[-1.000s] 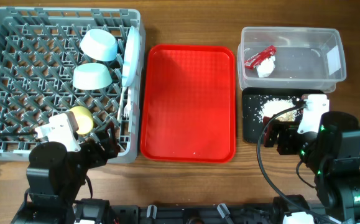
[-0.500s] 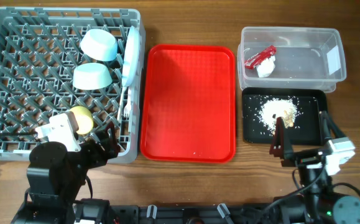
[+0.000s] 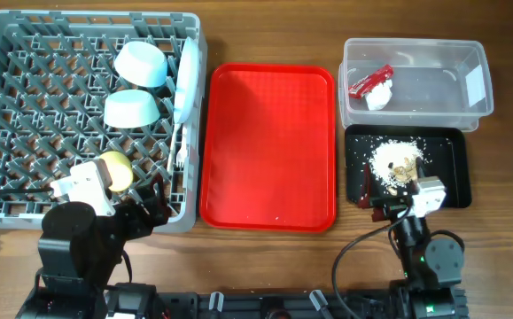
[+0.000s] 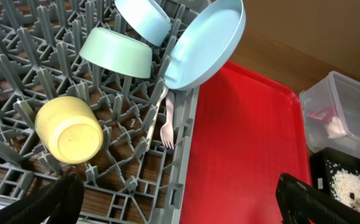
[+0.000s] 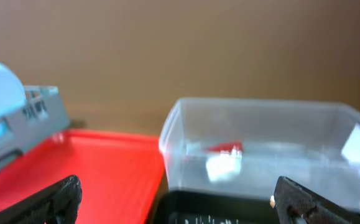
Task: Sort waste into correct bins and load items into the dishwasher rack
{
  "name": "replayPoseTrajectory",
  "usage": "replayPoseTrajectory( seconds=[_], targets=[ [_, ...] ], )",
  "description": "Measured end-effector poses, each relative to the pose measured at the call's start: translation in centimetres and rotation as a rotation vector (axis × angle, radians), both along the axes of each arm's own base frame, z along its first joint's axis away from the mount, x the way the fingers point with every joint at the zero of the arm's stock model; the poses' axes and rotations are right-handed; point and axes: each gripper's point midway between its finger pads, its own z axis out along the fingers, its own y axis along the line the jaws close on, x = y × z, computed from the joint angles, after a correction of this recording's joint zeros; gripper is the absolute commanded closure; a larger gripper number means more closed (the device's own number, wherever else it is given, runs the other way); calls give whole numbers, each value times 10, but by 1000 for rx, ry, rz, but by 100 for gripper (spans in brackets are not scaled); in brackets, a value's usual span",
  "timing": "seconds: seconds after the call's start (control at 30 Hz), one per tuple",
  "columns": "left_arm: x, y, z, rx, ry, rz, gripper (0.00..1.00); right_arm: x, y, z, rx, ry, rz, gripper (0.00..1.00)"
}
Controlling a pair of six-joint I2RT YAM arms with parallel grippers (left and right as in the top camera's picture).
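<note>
The right arm (image 3: 420, 239) is lowering over the black tray (image 3: 451, 190) and folding low, the right gripper (image 5: 176, 194) gaping empty, the left gripper (image 4: 178, 190) likewise spread. Crumbs (image 3: 396, 160) are lying in that tray, wrapper (image 3: 370, 81) and napkin (image 3: 378, 97) in the clear tub (image 3: 469, 53), dishes (image 3: 130, 108) standing in the rack (image 3: 26, 53); the sorting is looking finished.

Widest lane: red tray (image 3: 269, 146), open end to end at centre of surface (image 3: 265, 35), w/ only narrow wood strips btwn it and dishwasher rack (image 3: 26, 106) on L, clear tub (image 3: 451, 113) and black tray (image 3: 446, 173) on R. Rack's R side obstructed: plate (image 3: 185, 80) on edge, pale blue bowl (image 3: 141, 64), light green bowl (image 3: 132, 108), yellow cup (image 3: 117, 171) near front; L part pegs only. Also right claw (image 3: 376, 202) overhangs black tray's front L corner; left claw (image 3: 150, 202) crowds rack's front R corner.
</note>
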Motion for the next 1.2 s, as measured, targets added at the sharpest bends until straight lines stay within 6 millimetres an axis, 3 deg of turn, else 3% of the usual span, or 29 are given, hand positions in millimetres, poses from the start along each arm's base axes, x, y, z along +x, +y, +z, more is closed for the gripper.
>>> replayPoseTrajectory(
  seconds=[0.93, 1.03, 1.13, 1.2],
  targets=[
    [0, 6, 1, 7, -25, 28, 0, 0, 0, 0, 0, -1, 0, 0],
    [6, 21, -11, 3, -112, 103, 0, 0, 0, 0, 0, -1, 0, 0],
    [21, 27, -49, -13, -227, 130, 0, 0, 0, 0, 0, -1, 0, 0],
    [31, 27, -56, -28, -335, 126, 0, 0, 0, 0, 0, -1, 0, 0]
  ],
)
